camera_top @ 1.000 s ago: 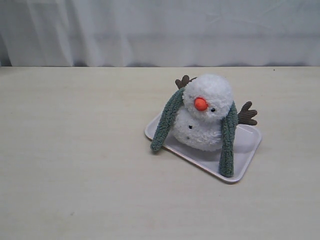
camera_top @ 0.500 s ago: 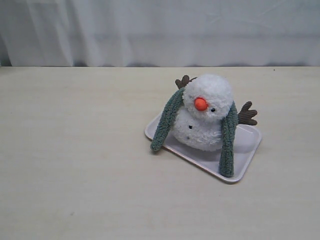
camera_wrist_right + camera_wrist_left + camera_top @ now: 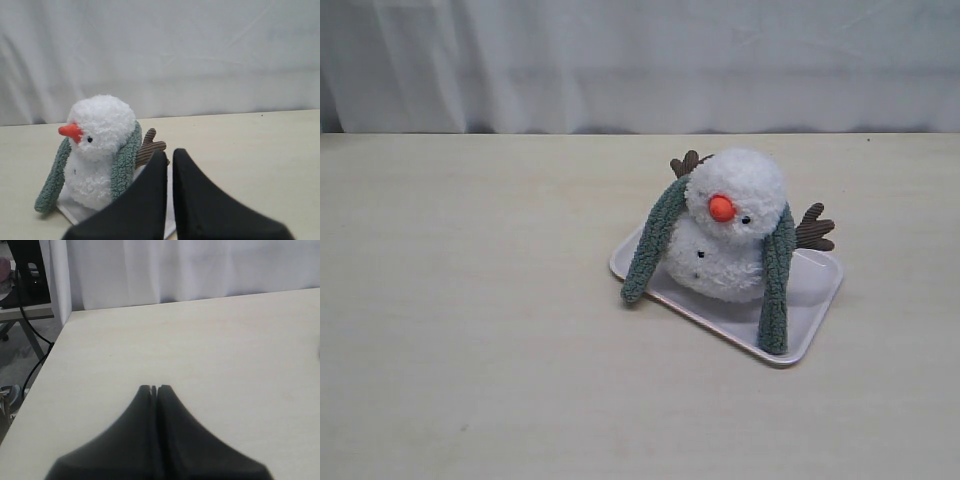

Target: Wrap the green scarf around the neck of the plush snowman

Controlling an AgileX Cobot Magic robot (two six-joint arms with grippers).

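Hanging scarf, exterior view: the green scarf (image 3: 655, 235) passes behind the snowman's neck (image 3: 712, 229). Both ends drop down the front of the plush snowman (image 3: 720, 265), uncrossed. One end reaches the table (image 3: 470, 300); the other lies on the tray (image 3: 817, 290). Neither gripper shows, so nothing can be placed relative to them in this view.
Snowman's pose, exterior view: the head sits upright over the body, so the plush looks steady.
Left gripper, left wrist view: the left gripper (image 3: 154, 388) has its jaws pressed together and empty. Only bare table lies ahead of its tips, and the snowman is out of sight.
Right gripper, right wrist view: the right gripper (image 3: 169, 155) has its jaws together, holding nothing. The snowman sits near, ahead of the tips and off their line, with a brown twig arm (image 3: 150, 146) just beyond them.
Risk, jaws: while closed, they would only shove the fleece rather than take it.
Risk, one-sided pull: tugging a single end could slide the whole scarf off the neck.
Risk, base: a push could tip the plush or skid the tray.
Risk, snag: the twig arm could catch an approaching finger.
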